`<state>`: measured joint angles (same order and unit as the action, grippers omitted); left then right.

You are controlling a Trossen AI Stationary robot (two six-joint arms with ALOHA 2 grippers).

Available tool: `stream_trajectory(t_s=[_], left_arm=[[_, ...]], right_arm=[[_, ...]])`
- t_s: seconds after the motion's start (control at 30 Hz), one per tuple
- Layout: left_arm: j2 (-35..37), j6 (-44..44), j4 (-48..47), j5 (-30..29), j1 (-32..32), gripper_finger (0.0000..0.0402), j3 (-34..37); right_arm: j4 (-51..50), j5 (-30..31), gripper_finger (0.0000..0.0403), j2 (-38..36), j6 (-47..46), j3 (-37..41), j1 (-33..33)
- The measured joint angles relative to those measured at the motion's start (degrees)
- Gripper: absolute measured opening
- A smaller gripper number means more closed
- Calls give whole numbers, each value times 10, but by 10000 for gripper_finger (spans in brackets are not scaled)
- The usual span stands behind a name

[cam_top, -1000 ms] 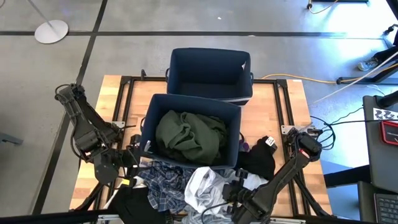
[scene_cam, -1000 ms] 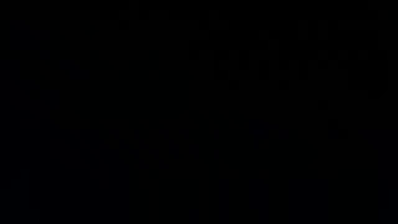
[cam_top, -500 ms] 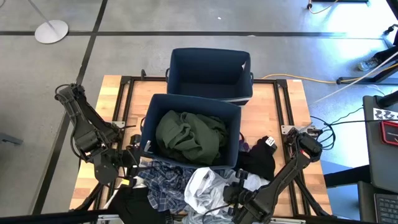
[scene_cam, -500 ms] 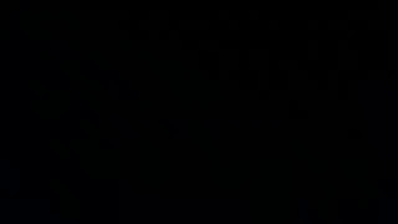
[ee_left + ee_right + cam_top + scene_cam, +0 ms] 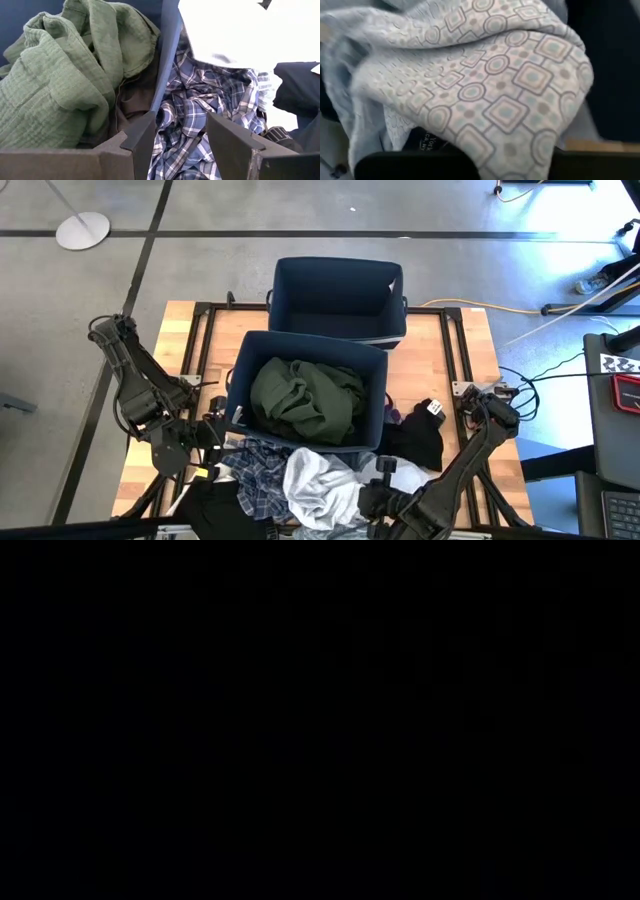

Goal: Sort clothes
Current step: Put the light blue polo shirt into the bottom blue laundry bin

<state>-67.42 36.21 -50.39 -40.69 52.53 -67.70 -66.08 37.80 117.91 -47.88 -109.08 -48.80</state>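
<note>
1. The pale grey-blue patterned fabric garment (image 5: 318, 485) hangs from the right hand as it lifts, partly over the dark blue plaid shirt (image 5: 262, 472) and just in front of the near navy blue rectangular fabric bin (image 5: 378, 395). The right hand (image 5: 375, 502) is closed on a fold of it; the right wrist view shows the cloth draped over the fingers. The pinch looks thin, so the fold may slip out on the lift.
2. The pale garment overlaps the plaid shirt, so a pull could drag the shirt along or tip it off the counter's near edge.
3. The olive green garment (image 5: 305, 398) fills the near bin high, over a brown-grey piece (image 5: 131, 102). Anything dropped there may slide back over the wall.
4. The black garment (image 5: 418, 438) lies beside the right arm and could snag on it.
5. The left hand (image 5: 182, 135) hovers part-open and empty over the plaid shirt at the bin wall; a reach across could tangle both arms.
6. The far navy bin (image 5: 338, 298) looks empty.
</note>
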Motion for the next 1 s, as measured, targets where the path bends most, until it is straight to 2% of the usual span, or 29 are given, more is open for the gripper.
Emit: stream_trajectory(t_s=[0.47,0.63,0.77,1.0], left_arm=[[0,0,0,0,0,166,0],[0,0,-1,0,0,166,0],[0,0,-1,0,0,166,0],[0,-2,-1,0,0,166,0]], right_arm=[[2,70,19,0,166,-168,0],[7,128,19,0,263,-252,1],[98,195,20,-29,406,-249,6],[272,251,21,-82,606,-250,40]])
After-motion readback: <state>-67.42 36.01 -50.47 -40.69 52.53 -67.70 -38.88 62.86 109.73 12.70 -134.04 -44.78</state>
